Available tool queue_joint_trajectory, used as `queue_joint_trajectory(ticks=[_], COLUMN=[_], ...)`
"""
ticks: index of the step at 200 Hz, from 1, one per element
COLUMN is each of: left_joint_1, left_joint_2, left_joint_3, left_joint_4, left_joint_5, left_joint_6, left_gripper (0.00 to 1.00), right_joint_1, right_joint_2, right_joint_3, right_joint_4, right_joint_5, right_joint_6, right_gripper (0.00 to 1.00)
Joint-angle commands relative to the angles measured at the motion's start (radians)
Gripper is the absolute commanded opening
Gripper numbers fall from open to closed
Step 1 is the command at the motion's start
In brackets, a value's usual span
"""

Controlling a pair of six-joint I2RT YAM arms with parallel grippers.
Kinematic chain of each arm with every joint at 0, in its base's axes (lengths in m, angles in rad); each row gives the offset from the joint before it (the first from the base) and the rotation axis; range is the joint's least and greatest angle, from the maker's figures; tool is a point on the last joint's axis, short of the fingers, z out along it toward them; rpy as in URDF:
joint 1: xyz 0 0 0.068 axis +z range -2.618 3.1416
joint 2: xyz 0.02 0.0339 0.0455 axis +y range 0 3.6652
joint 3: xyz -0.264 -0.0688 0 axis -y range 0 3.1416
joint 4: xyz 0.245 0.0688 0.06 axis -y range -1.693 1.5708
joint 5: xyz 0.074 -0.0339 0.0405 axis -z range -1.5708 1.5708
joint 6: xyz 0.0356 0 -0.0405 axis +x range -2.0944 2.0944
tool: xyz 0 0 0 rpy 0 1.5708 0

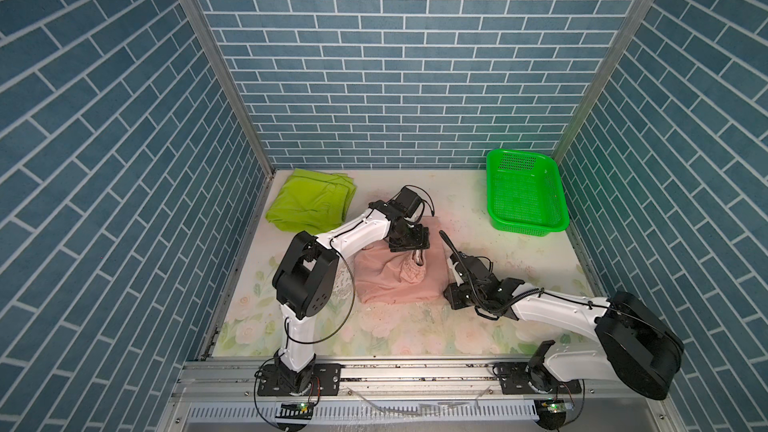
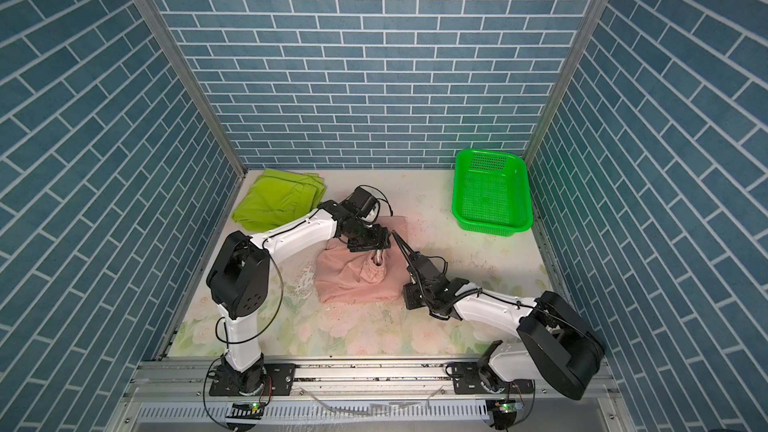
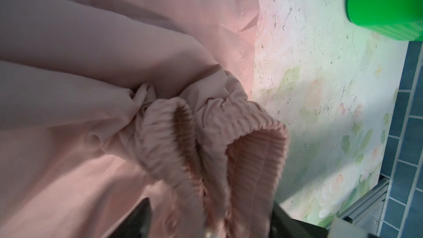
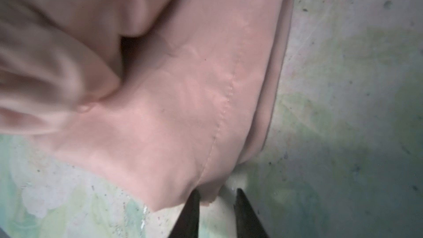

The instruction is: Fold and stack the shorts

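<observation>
Hovering over the middle of the floral worktop [image 1: 415, 336], the left claw [image 1: 412, 250] points down at the gathered waistband [image 1: 413, 270] of the dusty-pink shorts [image 1: 390, 290]. In the left wrist view its fingers [image 3: 143, 214] stand wide apart, with the ribbed waistband bunched between them, not pinched. These shorts lie mid-worktop, partly folded into a rough square, with the waistband humped on top. The right claw [image 4: 218, 212] sits low at the near right corner of the same shorts. Its jaws are narrowly parted, the hem corner lies just at the tips and pale worktop shows in the gap, so no grip. Folded lime-green shorts [image 1: 309, 203] lie at the far left corner, well apart from the pink pair. A bright green perforated basket [image 1: 524, 197] stands at the far right corner.
</observation>
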Motion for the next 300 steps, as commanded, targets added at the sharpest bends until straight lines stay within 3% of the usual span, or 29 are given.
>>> queue_joint_trajectory(ticks=[1, 34, 63, 98, 125, 152, 162, 178, 200, 221, 256, 300], left_joint_1=[-0.009, -0.006, 0.044, 0.174, 0.188, 0.223, 0.260, 0.332, 0.394, 0.399, 0.399, 0.401], left_joint_2=[-0.023, -0.122, -0.246, -0.429, -0.516, -0.588, -0.607, -0.628, -0.643, -0.649, -0.617, -0.518], left_joint_3=[0.082, 0.185, 0.147, -0.091, -0.241, -0.372, -0.407, -0.448, -0.462, -0.458, -0.514, -0.393], left_joint_4=[-0.047, -0.179, -0.223, -0.109, -0.044, -0.013, -0.002, 0.012, 0.017, 0.034, 0.131, 0.075], left_joint_5=[-0.019, -0.115, -0.201, -0.198, -0.220, -0.252, -0.235, -0.210, -0.227, -0.219, -0.137, -0.192], left_joint_6=[0.028, 0.107, 0.158, 0.175, 0.197, 0.179, 0.174, 0.171, 0.179, 0.180, 0.184, 0.251], left_gripper=[1.00, 1.00, 1.00, 1.00, 1.00, 1.00, 1.00, 1.00, 1.00, 1.00, 1.00, 1.00], right_joint_1=[0.003, 0.004, 0.004, 0.007, 0.013, 0.013, 0.013, 0.012, 0.011, -0.009, -0.025, -0.039], right_joint_2=[-0.090, -0.287, -0.378, -0.183, -0.007, 0.136, 0.182, 0.261, 0.343, 0.365, 0.354, 0.261], right_joint_3=[0.031, 0.125, 0.177, 0.335, 0.457, 0.527, 0.538, 0.562, 0.568, 0.500, 0.322, 0.248], right_joint_4=[-0.127, -0.404, -0.447, -0.351, -0.324, -0.317, -0.311, -0.308, -0.314, -0.314, -0.232, -0.258], right_joint_5=[0.052, 0.138, 0.089, -0.002, -0.017, -0.036, -0.046, -0.089, -0.071, -0.016, -0.042, 0.004], right_joint_6=[0.018, 0.015, -0.065, -0.178, -0.202, -0.211, -0.218, -0.225, -0.206, -0.167, -0.078, -0.042], right_gripper=[0.38, 0.44, 0.45, 0.48, 0.49, 0.30, 0.18, 0.09, 0.07, 0.03, 0.02, 0.01])
